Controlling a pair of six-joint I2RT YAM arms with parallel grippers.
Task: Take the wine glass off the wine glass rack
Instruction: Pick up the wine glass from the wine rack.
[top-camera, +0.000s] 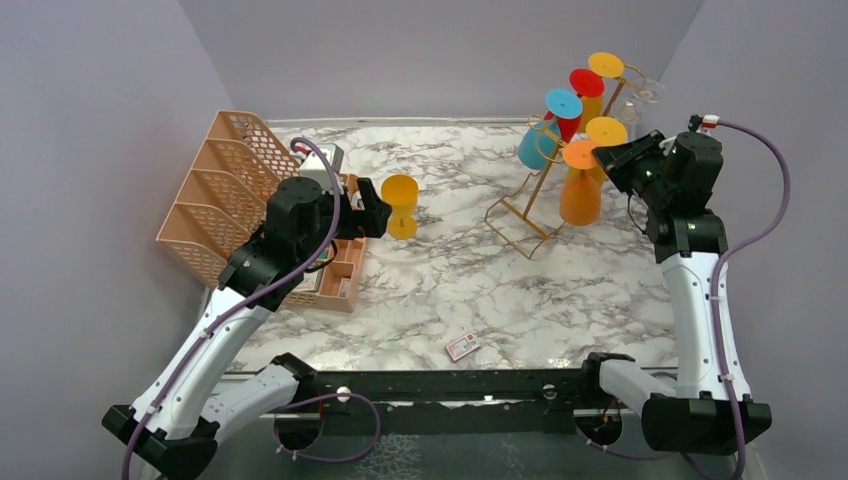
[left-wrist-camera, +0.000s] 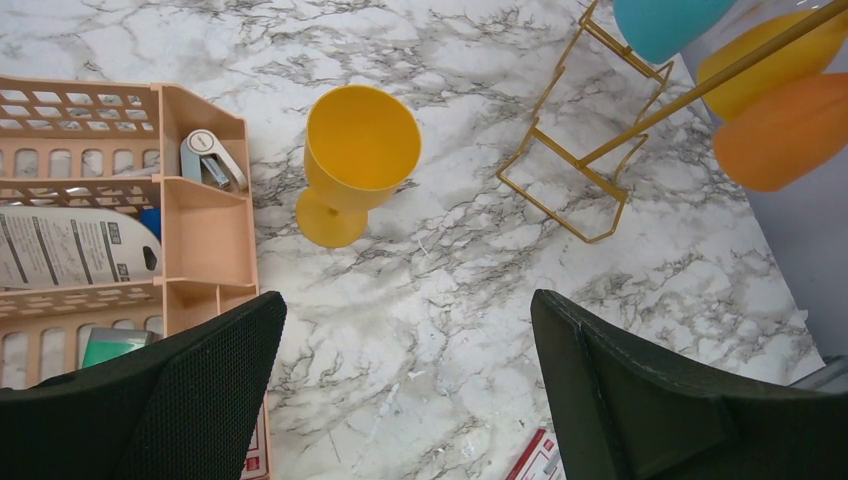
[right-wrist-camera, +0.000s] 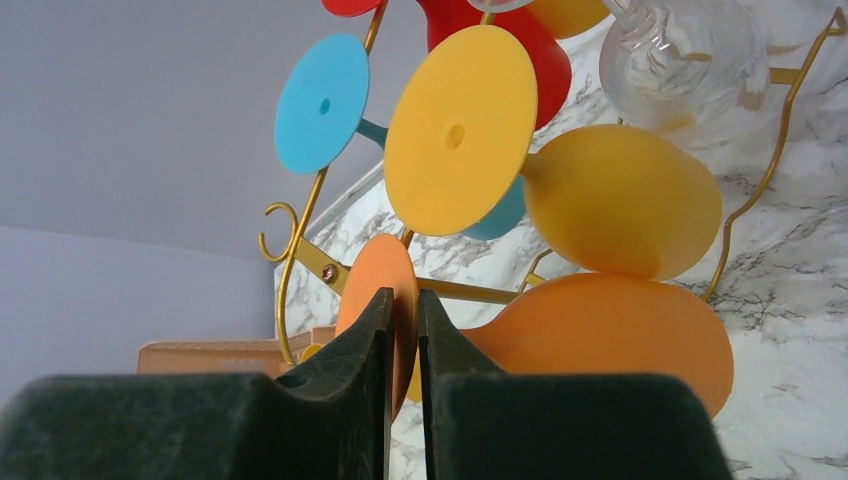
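Note:
The gold wire wine glass rack (top-camera: 530, 205) stands at the back right, with blue, red, yellow and clear glasses hanging bowl-down from it. An orange wine glass (top-camera: 580, 195) hangs lowest on its near side. My right gripper (top-camera: 605, 158) is shut on the thin edge of that glass's round orange foot (right-wrist-camera: 375, 275); its bowl (right-wrist-camera: 620, 335) lies just below my fingers. A yellow wine glass (top-camera: 400, 205) stands upright on the marble, also in the left wrist view (left-wrist-camera: 355, 165). My left gripper (left-wrist-camera: 408, 390) is open and empty above the table, beside it.
A peach mesh file organizer (top-camera: 225, 190) with papers and a stapler sits at the left, under my left arm. A small red and white card (top-camera: 462, 346) lies near the front edge. The rack's rectangular base (left-wrist-camera: 560, 165) rests on the marble.

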